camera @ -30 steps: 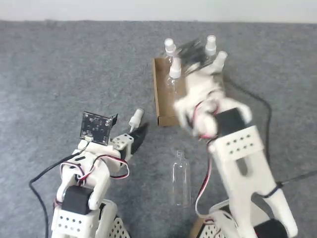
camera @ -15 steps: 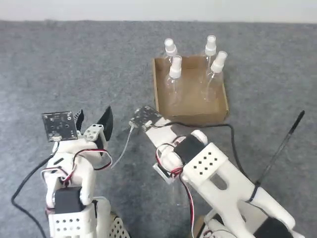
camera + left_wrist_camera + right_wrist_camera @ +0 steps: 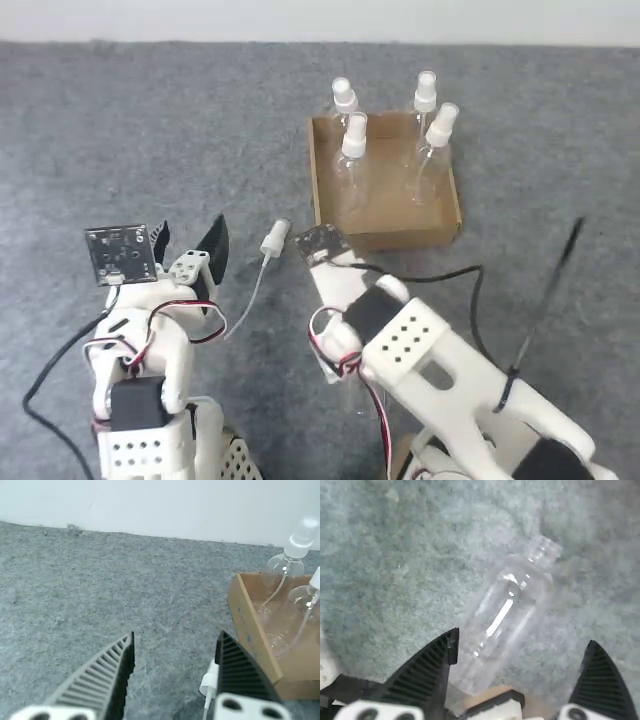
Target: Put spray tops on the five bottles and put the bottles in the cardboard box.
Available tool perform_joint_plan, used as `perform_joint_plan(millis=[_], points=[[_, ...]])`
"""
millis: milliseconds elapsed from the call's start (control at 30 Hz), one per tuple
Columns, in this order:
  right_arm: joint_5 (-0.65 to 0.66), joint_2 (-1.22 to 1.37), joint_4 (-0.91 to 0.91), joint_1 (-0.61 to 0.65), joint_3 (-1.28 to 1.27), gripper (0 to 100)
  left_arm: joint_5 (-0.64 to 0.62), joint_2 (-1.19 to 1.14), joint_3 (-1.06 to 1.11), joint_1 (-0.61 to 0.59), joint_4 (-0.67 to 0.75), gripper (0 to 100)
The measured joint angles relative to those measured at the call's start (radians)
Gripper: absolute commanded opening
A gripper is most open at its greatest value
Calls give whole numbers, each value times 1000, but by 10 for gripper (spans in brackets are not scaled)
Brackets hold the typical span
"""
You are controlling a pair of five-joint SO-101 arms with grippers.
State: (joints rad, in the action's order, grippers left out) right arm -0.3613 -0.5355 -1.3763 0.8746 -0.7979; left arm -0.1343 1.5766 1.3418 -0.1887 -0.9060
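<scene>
From the high view, the cardboard box [image 3: 318, 190] sits on the grey counter [image 3: 150, 120], well ahead of the arms. Four capped bottles [image 3: 352, 150] stand upright at it: two are plainly inside, while the two at its far edge may be inside or just behind it, which I cannot tell. A loose spray top [image 3: 273, 240] lies on the counter between the box and the left claw [image 3: 188, 243], its thin tube trailing back toward the arms. The left claw is spread apart and holds nothing. The right arm [image 3: 410, 340] stretches low over the counter, just in front of the box.

In the left wrist view, the left claw [image 3: 172, 675] gapes wide over bare counter. The loose spray top [image 3: 208, 682] lies just beside one finger, with the cardboard box [image 3: 250, 625] and its capped bottles [image 3: 287, 565] beyond.

In the right wrist view, the right claw [image 3: 522, 639] is spread wide and empty. The open bottle [image 3: 507, 615], clear and uncapped, lies on its side on the counter between the fingers, nearer one of them.
</scene>
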Motion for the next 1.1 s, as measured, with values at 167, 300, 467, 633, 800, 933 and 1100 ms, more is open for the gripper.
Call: perform_joint_plan(millis=[167, 300, 467, 633, 800, 933, 1100], points=[[-8, 0, 95, 11, -112, 281, 0, 0, 0, 0, 0, 246], [-8, 0, 140, 11, -167, 171, 0, 0, 0, 0, 0, 246], [69, 0, 149, -43, -167, 127, 0, 0, 0, 0, 0, 246], [187, -6, 86, -238, -158, 125, 0, 0, 0, 0, 0, 246], [420, -74, 26, -505, -46, 132, 0, 0, 0, 0, 0, 246], [652, -187, -35, -695, 8, 126, 0, -5, 0, 0, 0, 246], [856, -322, -178, -873, 43, 125, 5, -160, -94, 0, 0, 246]])
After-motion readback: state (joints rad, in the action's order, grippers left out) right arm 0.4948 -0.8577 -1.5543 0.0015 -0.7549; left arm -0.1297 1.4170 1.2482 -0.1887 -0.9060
